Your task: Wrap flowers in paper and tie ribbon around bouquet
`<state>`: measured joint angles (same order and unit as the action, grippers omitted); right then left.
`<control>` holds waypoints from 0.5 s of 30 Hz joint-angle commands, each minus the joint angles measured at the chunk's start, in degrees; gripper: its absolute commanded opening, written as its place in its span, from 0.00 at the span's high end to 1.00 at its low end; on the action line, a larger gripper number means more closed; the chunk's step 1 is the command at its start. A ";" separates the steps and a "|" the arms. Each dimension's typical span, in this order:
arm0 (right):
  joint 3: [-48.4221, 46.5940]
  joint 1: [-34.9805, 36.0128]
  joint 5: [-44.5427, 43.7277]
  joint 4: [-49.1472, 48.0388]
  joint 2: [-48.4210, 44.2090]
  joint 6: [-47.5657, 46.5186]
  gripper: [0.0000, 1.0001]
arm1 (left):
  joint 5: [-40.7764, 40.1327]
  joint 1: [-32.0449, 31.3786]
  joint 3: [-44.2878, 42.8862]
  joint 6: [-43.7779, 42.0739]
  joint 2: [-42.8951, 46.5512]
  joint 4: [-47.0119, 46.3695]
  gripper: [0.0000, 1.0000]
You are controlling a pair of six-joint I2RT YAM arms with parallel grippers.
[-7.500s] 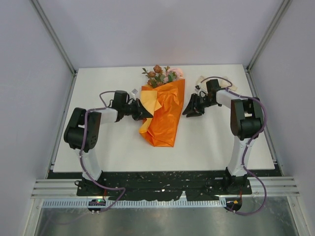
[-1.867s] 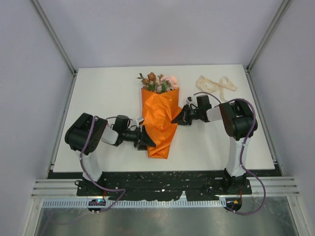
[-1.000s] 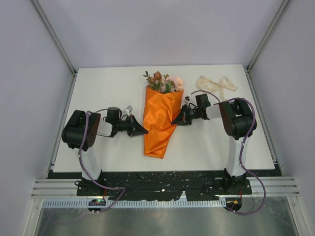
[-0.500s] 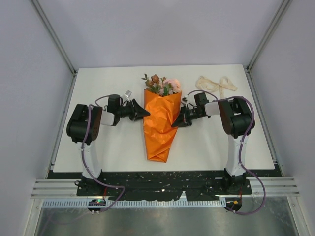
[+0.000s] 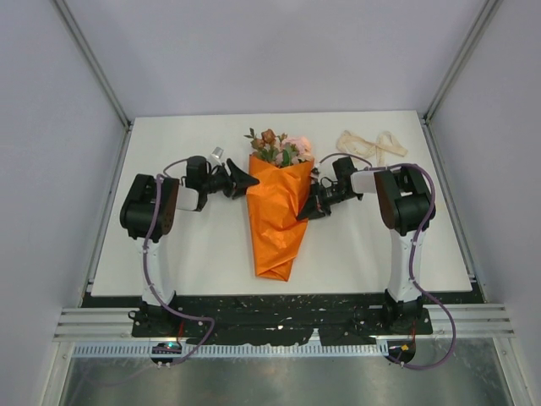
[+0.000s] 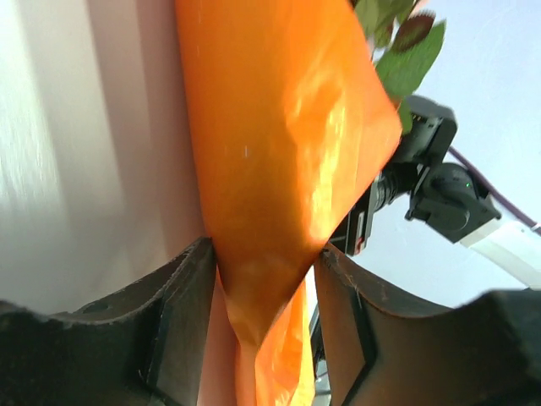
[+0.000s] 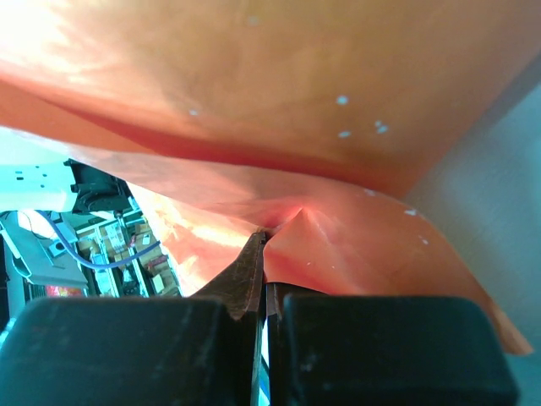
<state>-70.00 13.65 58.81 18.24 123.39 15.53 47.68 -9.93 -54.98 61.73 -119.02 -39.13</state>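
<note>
The bouquet [image 5: 279, 196] lies flat near the middle of the white counter [image 5: 186, 247], its long axis running from 12 to 6 o'clock in the top view. The narrow tip points to 6 o'clock, towards the arm bases. At the wide 12 o'clock end, the flowers [image 5: 279, 149] show above the rim as pink and rust-brown blooms with green leaves. The orange paper [image 5: 272, 241] is wrapped into a cone around them, crinkled and glossy.

The left claw [image 5: 249, 178] reaches in from 9 o'clock, at the cone's upper left edge just below the blooms. Its jaws stand partly apart, and the wrist view shows a fold of the paper running between the two fingers [image 6: 188, 315]. Whether they press on it cannot be told.

The right claw [image 5: 304, 213] comes in from 3 o'clock at the cone's right edge, about halfway down. Its jaws are closed tight, and its wrist view shows a pucker of the paper pinched at the fingertips [image 7: 247, 283].

The ribbon [image 5: 372, 144] lies in a loose cream heap towards 1 o'clock, near the counter's far right corner, well apart from the bouquet and from both claws
</note>
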 commanded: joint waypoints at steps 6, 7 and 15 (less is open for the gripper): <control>-1.37 -0.55 -4.84 5.93 2.90 -4.99 0.95 | -2.94 0.44 -11.20 3.39 -6.31 -5.08 1.00; -1.54 -0.38 -4.75 4.97 2.91 -4.46 0.95 | -3.21 0.44 -11.20 3.22 -5.96 -4.99 1.00; 1.52 -0.38 -6.24 -9.35 0.89 8.45 0.95 | 5.13 1.23 4.49 2.34 5.27 -1.04 0.37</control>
<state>-70.41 13.28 59.40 17.47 124.18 18.41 47.48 -9.30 -60.64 65.28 -122.85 -40.38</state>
